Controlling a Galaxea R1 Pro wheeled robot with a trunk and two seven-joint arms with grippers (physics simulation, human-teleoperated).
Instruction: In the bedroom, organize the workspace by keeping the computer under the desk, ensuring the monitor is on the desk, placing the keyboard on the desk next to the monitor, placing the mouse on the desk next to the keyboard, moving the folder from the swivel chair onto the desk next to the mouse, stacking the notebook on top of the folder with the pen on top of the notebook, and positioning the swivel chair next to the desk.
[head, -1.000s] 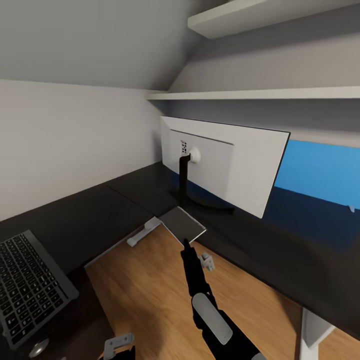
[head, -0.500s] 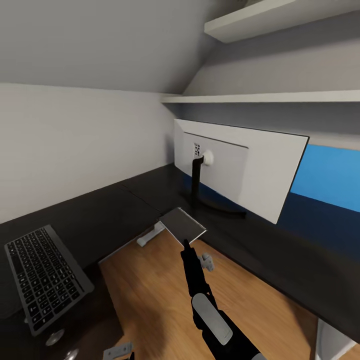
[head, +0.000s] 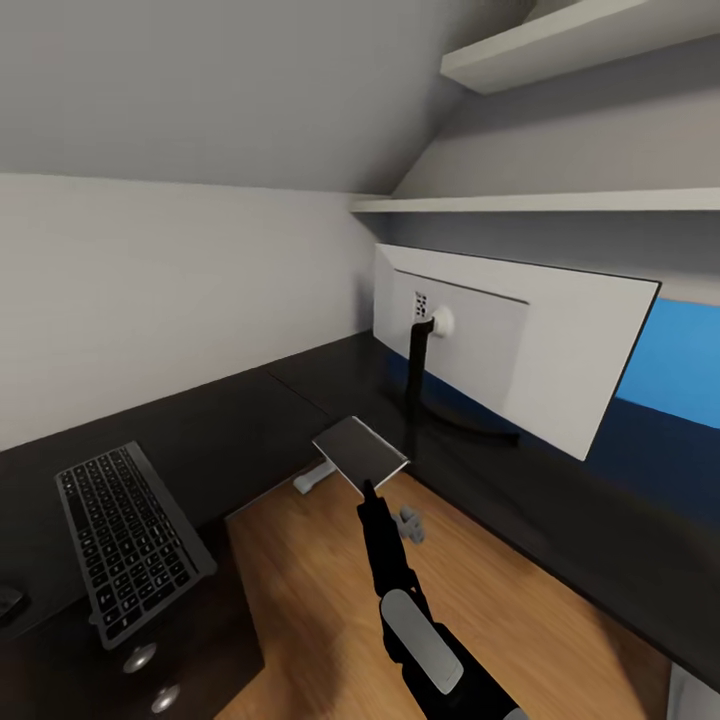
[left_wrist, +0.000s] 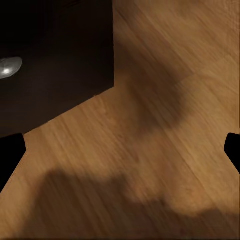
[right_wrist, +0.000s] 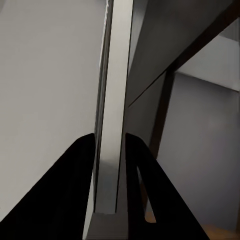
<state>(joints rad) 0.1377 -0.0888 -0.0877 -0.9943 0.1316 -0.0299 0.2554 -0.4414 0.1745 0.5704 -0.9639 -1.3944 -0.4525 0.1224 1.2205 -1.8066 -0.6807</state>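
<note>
Right gripper (head: 368, 487): my fingers are pressed onto the near edge of a flat grey slab, which I take to be the notebook (head: 360, 450); in the right wrist view it runs edge-on between them (right_wrist: 114, 100), gripped at one end so the rest juts forward, free to be laid flat
Left gripper (left_wrist: 120, 152): spread wide and holding nothing; it hangs low over the wood floor (left_wrist: 165, 115), out of the right arm's way
Notebook position: in the air above the floor, in the crook of the L, near the desk (head: 250, 430) edge and touching nothing but me
Monitor (head: 540, 365): on the desk with its pale back towards me, so that part looks done
Keyboard (head: 130, 545): on the other wing of the desk, well apart from the monitor; probably to be brought nearer
Mouse (head: 8, 603): a small dark lump just beside the keyboard, cut by the frame edge
Drawer unit (head: 150, 670): fronts closed under the keyboard, silver knobs showing; contents hidden
Shelves (head: 520, 203): seen from below; I cannot tell what they hold
Blue area (head: 680, 375): beyond the monitor; I cannot tell whether it is the folder
</note>
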